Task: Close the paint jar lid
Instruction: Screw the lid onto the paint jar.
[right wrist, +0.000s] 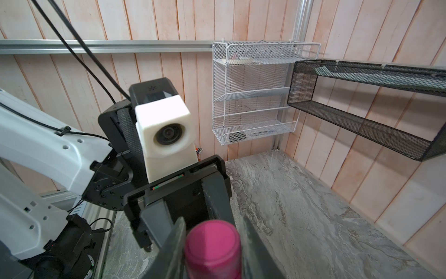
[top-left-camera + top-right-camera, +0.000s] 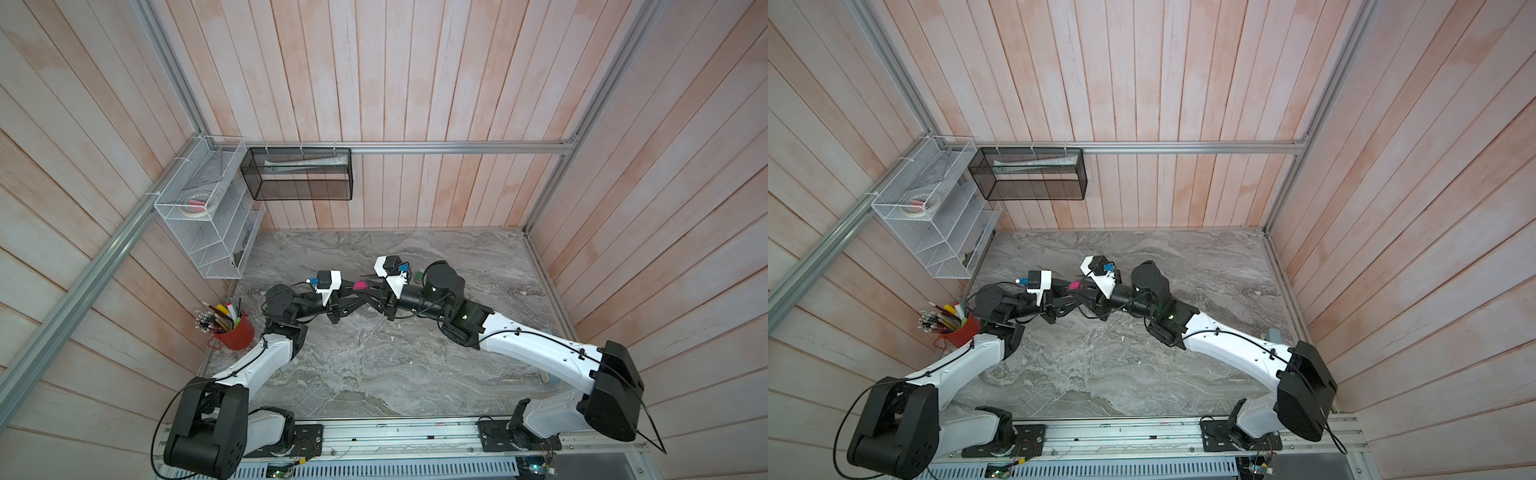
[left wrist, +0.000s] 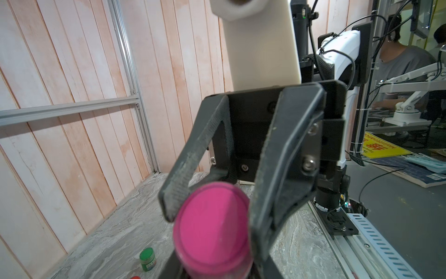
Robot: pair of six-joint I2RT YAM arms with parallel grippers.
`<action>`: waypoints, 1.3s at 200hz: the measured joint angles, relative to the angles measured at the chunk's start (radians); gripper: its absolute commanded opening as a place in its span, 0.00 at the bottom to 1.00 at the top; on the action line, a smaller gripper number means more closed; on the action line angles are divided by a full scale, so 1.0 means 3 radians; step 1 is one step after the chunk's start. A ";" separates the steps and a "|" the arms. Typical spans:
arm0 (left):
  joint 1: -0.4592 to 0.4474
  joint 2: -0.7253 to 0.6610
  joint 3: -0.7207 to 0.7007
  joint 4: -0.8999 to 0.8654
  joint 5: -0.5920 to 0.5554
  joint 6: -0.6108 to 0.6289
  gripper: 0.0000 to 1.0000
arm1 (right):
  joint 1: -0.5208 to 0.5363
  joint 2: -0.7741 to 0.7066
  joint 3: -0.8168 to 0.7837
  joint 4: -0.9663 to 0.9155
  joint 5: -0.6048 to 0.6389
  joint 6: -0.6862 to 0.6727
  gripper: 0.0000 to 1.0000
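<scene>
A pink paint jar [image 2: 360,285] hangs above the marble table, held between both grippers; it also shows in a top view [image 2: 1074,285]. My left gripper [image 3: 216,269] is shut on the jar [image 3: 212,224], its round pink end facing the left wrist camera. The right gripper [image 1: 212,256] is shut on the same jar [image 1: 213,239] from the opposite side, and its fingers [image 3: 183,174] flank the jar in the left wrist view. I cannot tell the lid from the body, nor which gripper holds which part.
A small green jar [image 3: 147,259] stands on the table [image 2: 374,365] behind the right arm [image 2: 419,275]. A red cup of pencils [image 2: 235,330] sits at the left edge. A white wire rack [image 2: 208,208] and a black mesh shelf [image 2: 297,174] hang on the walls.
</scene>
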 measured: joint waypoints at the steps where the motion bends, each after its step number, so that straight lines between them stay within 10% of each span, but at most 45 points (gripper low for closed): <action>1: 0.0000 0.0000 0.0000 -0.0004 0.0001 0.0001 0.33 | 0.0000 -0.0003 -0.0005 0.0004 0.0004 -0.0001 0.31; 137: -0.0010 0.0010 0.0051 -0.0174 -0.0037 0.0262 0.33 | -0.0047 -0.0189 -0.0223 -0.0165 0.0151 -0.0106 0.67; 260: -0.0374 0.0099 0.0352 -0.2017 -0.1405 0.1984 0.33 | -0.0300 -0.0796 -0.0379 -0.0899 0.0322 -0.0181 0.72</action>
